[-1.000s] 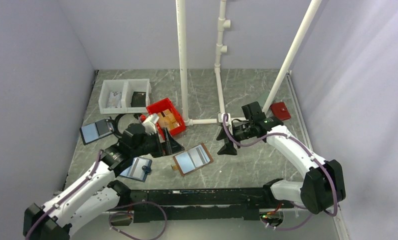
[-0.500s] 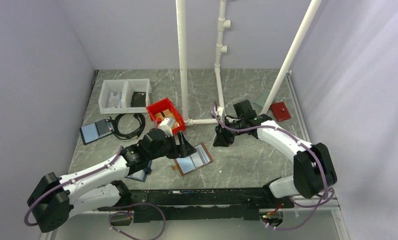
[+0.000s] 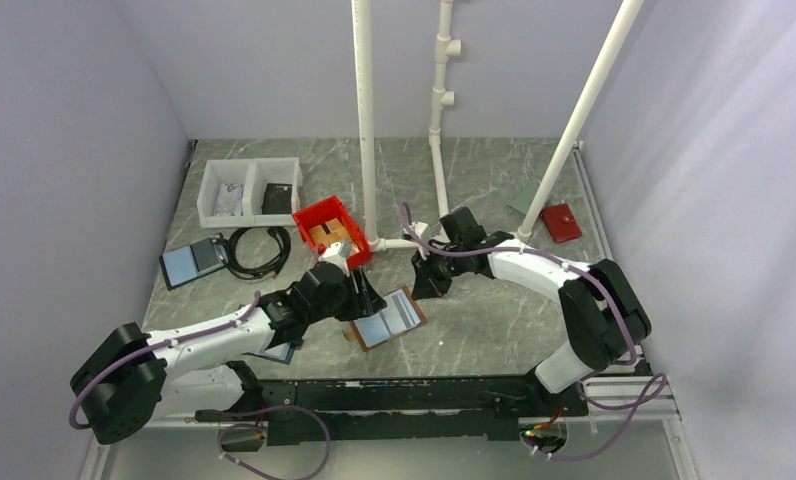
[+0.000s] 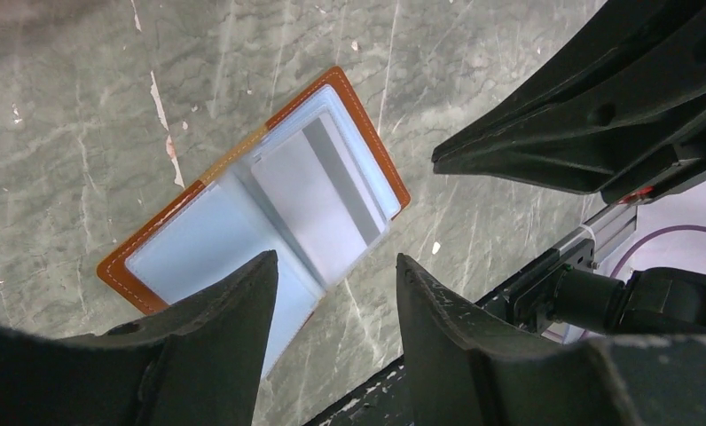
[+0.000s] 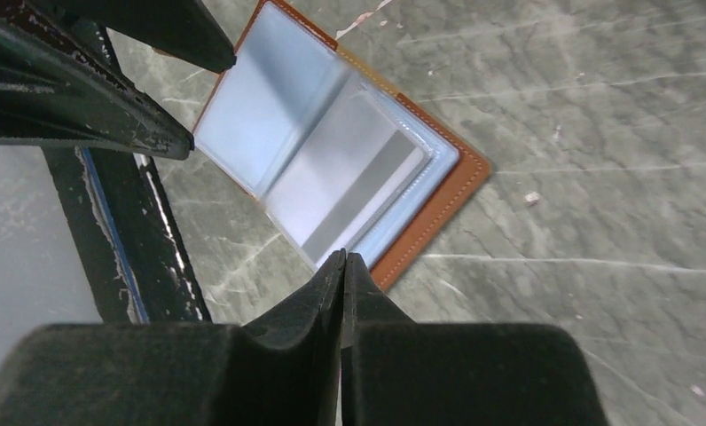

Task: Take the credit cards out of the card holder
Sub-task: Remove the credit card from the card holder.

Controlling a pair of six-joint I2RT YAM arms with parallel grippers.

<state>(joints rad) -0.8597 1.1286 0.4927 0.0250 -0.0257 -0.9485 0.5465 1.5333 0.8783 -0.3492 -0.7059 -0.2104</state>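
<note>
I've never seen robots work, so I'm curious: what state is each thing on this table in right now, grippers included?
card holder: open, lying flat, clear pockets up.
left gripper: open, above the holder, holding nothing.
right gripper: shut, empty.
red bin: upright, brown items inside.
white tray: upright, something in both compartments.
black cable: coiled.
red wallet: closed, flat.

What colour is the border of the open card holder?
Card holder: orange-brown, pale stitching; best in left wrist view.
</note>
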